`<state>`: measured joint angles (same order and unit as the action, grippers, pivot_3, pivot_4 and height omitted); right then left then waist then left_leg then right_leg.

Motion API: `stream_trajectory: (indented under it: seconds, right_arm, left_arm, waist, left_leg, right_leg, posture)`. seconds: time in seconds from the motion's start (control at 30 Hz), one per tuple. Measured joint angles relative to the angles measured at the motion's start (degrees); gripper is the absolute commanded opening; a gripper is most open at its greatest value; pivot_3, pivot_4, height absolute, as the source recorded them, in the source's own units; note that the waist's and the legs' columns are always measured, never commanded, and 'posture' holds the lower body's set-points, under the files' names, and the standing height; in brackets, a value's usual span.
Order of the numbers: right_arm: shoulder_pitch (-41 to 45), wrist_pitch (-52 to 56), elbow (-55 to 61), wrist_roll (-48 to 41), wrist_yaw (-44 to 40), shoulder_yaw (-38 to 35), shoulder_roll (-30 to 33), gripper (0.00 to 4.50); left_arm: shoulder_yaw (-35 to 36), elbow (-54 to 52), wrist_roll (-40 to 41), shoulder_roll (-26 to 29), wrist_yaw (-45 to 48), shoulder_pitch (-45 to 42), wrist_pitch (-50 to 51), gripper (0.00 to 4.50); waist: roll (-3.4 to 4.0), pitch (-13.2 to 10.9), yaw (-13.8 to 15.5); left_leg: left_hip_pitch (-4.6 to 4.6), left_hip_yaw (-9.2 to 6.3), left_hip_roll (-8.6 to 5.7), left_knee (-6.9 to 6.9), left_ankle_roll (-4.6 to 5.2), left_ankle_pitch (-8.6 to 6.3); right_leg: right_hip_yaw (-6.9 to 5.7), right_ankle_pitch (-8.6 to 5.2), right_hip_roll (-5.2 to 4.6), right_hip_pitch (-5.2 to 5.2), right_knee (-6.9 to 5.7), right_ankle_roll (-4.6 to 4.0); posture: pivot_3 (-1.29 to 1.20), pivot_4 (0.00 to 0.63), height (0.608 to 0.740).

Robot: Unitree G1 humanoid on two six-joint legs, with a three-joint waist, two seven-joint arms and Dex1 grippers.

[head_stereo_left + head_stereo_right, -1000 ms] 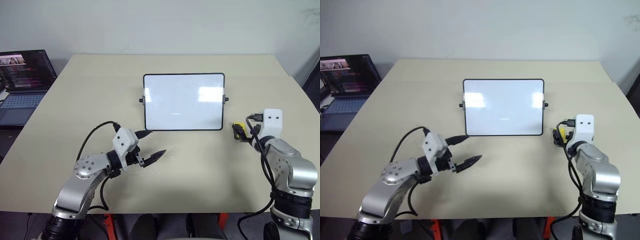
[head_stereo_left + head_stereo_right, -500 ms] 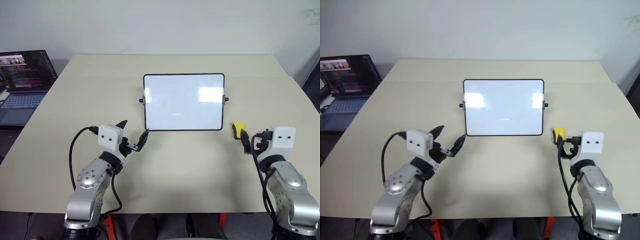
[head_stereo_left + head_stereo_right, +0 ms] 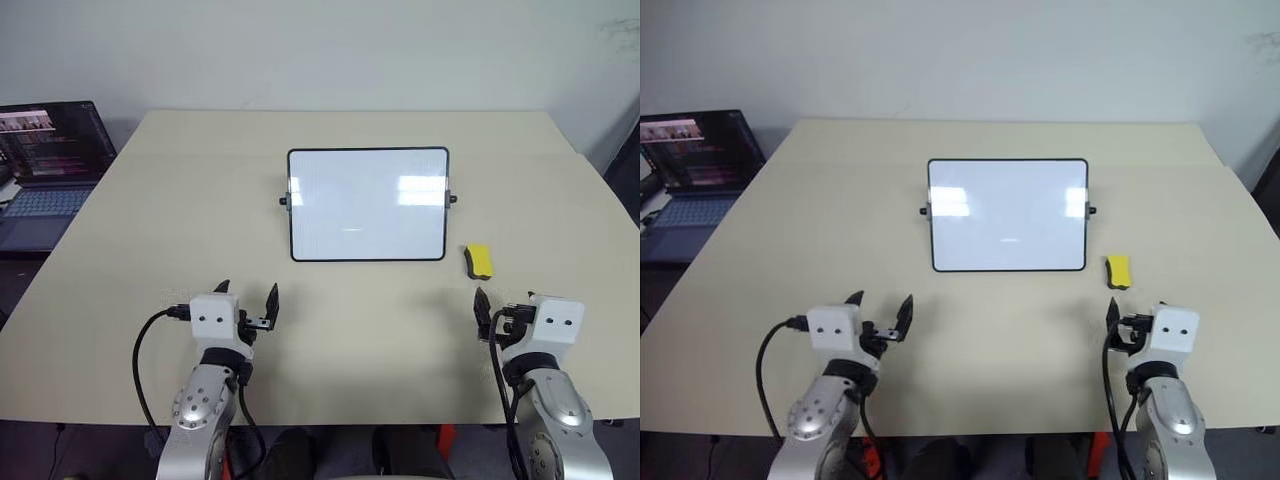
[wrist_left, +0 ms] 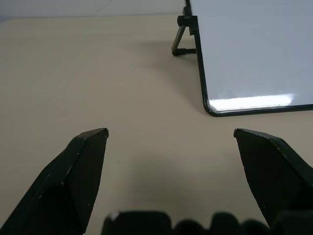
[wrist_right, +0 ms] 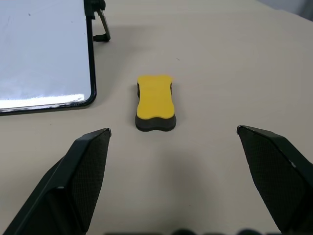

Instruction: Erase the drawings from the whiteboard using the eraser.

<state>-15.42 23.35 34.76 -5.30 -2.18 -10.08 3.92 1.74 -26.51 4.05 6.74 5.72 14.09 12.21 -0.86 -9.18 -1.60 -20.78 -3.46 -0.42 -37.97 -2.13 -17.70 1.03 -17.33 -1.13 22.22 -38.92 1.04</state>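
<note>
Head views: whiteboard [image 3: 368, 204] is standing propped mid-table [image 3: 150, 230], surface reading blank apart from glare patches and one faint short streak near centre. No drawings showing, so I'm judging the erasing as done. Eraser [image 3: 479, 261] is lying flat just off the board's lower right corner, touching nothing. Left gripper [image 3: 247, 303] and right gripper [image 3: 1130, 322] are both hanging at the near edge, well short of board and eraser. A laptop [image 3: 45, 165] is sitting off to the left; its screen text is too small to read.

Left wrist view: fingers [image 4: 80, 171] are standing wide apart, nothing between them; the board's lower corner and stand foot are lying ahead.

Right wrist view: jaws spread wide, empty, eraser lying yellow-side up straight ahead. No brand or label is visible on it or the board.
</note>
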Motion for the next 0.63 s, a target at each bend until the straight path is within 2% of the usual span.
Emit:
stream_trajectory:
  seconds: [0.37,0.53,0.63]
  right_arm:
    - [-0.13,-1.23,0.09,-0.34,0.55,-0.72,1.72,4.48]
    - [-7.87,-1.32,6.83,1.45,-0.08,0.21,2.54,4.48]
    - [-8.55,-1.26,8.33,1.87,-0.01,0.06,2.52,4.48]
  left_arm:
    - [-2.75,-2.14,-2.2,-0.58,-1.14,1.11,0.03,4.5]
    - [-4.75,-2.15,-2.28,0.43,0.81,0.76,0.03,4.5]
    - [-5.51,-2.16,-2.3,0.56,1.31,0.92,0.3,4.5]
  waist:
    - [-0.01,0.0,0.01]
    - [0.02,0.02,0.09]
    - [0.0,0.01,-0.09]
  left_leg:
    - [-0.02,0.0,-0.02,0.01,0.0,0.0]
    - [-0.03,-0.05,0.0,0.09,0.0,-0.01]
    - [0.0,0.04,-0.01,0.01,0.0,-0.01]
  right_leg:
    - [0.0,-0.01,0.0,-0.01,0.03,0.01]
    - [-0.03,-0.1,0.02,0.01,0.03,0.03]
    - [0.05,-0.08,0.0,-0.02,0.03,0.05]
  posture:
    - [0.0,0.15,0.74]
    - [0.0,0.15,0.74]
    - [0.0,0.15,0.74]
